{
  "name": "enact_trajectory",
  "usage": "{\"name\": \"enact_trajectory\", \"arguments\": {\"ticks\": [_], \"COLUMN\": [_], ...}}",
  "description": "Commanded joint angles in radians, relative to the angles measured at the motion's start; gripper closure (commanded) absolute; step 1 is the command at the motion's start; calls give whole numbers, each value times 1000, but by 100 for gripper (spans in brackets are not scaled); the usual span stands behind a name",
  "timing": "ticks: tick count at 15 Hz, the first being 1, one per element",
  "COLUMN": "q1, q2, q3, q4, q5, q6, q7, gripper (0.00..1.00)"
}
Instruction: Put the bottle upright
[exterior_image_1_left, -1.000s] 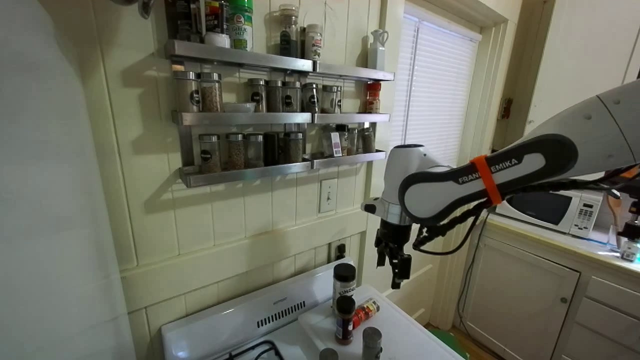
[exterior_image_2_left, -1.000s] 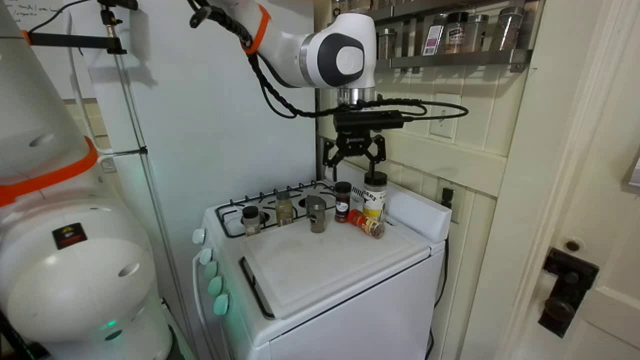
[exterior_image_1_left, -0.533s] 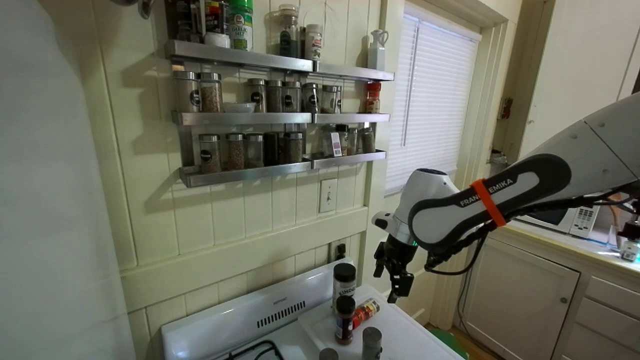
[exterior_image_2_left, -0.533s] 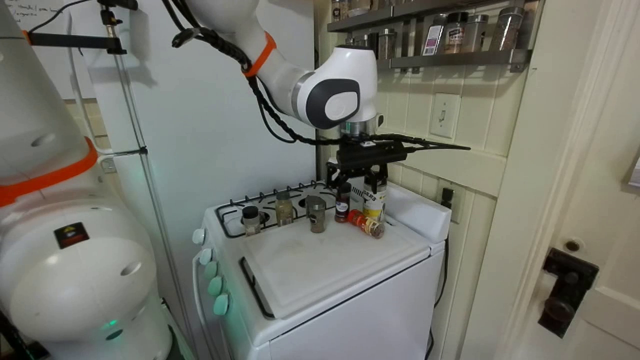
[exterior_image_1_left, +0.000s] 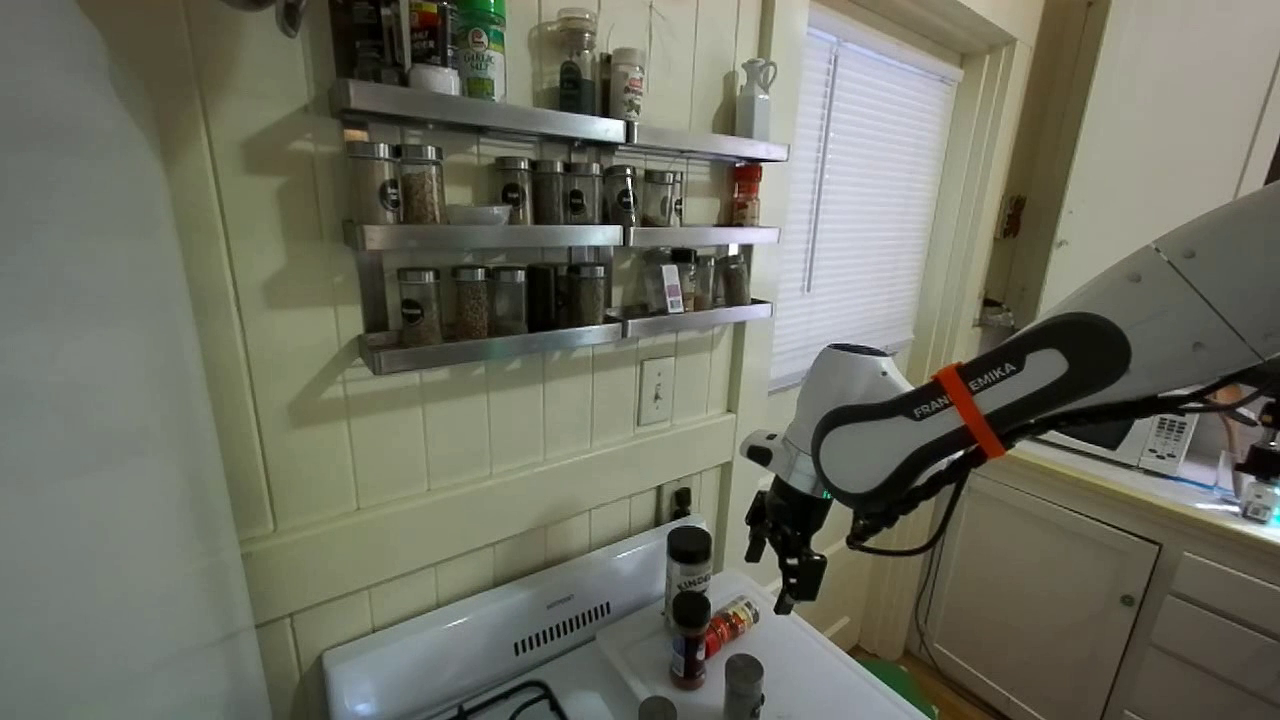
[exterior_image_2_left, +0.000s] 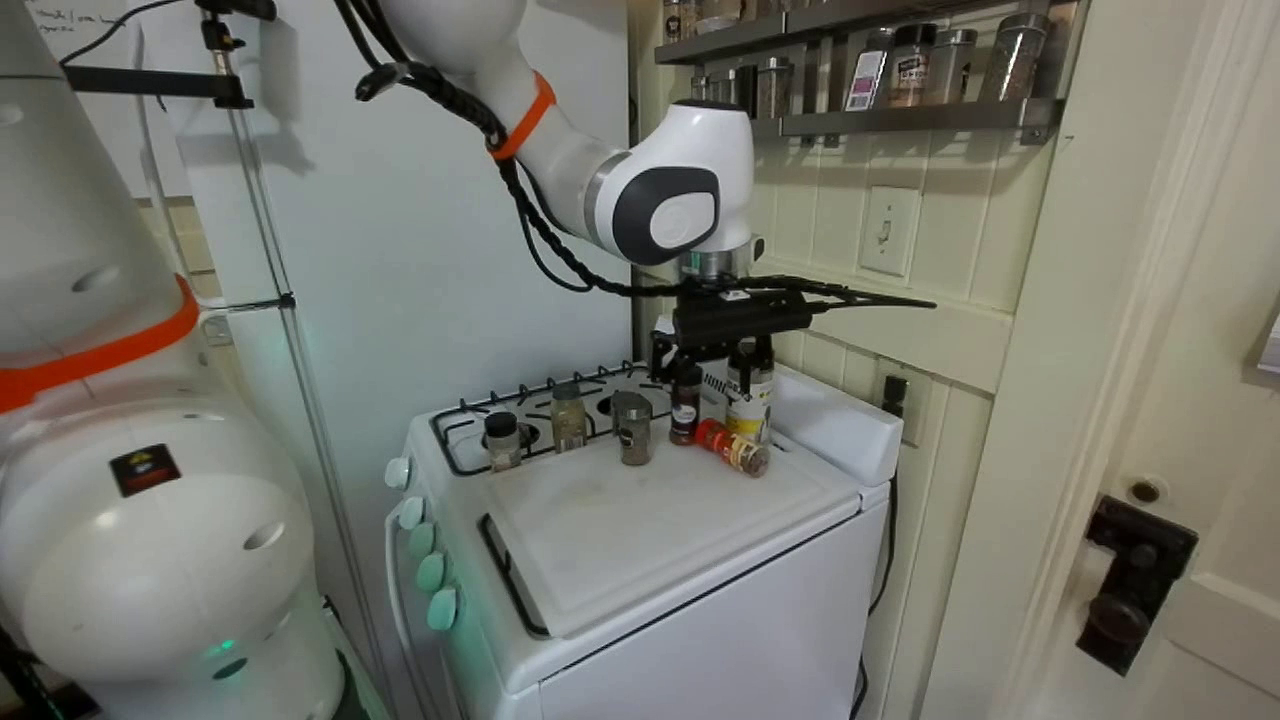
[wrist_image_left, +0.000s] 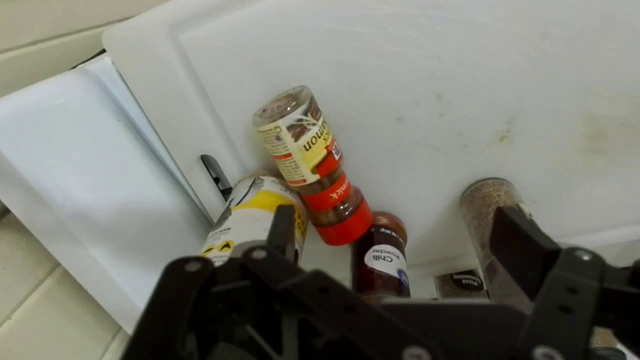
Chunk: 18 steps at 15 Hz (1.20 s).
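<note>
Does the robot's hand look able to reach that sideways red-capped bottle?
Probably yes: the hand is open and nothing covers the bottle from above, though the chili powder crowds its red cap.

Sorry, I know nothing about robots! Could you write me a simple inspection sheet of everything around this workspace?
Surface: white board on the stove; faint stains.
Job's things: red-capped bottle lies on its side, not yet upright; its cap is close to the Chili Powder bottle, contact unclear.
Clutter: besides that Chili Powder bottle, a tall yellow-and-white jar and several smaller jars stand nearby.
End effector: open; in its grip, nothing seen.
Cables: black cables run along the arm; a cord hangs beside the stove.
Surroundings: metal wall shelves holding spice jars; microwave; dark doorknob.
</note>
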Motion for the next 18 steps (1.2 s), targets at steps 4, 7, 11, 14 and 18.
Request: {"name": "enact_trajectory", "arguments": {"ticks": [4, 7, 11, 14, 18], "q1": [-3, -9, -7, -19, -39], "q2": [83, 118, 158, 181, 204], "q3": [-2, -1, 10, 22, 33], "q4": [-8, -10, -7, 2, 6], "q5": [11, 33, 177, 266, 321], "q6": [73, 140, 200, 193, 191], "q7": [-76, -127, -285, -383, -433], "gripper": [0, 0, 0, 0, 0]}}
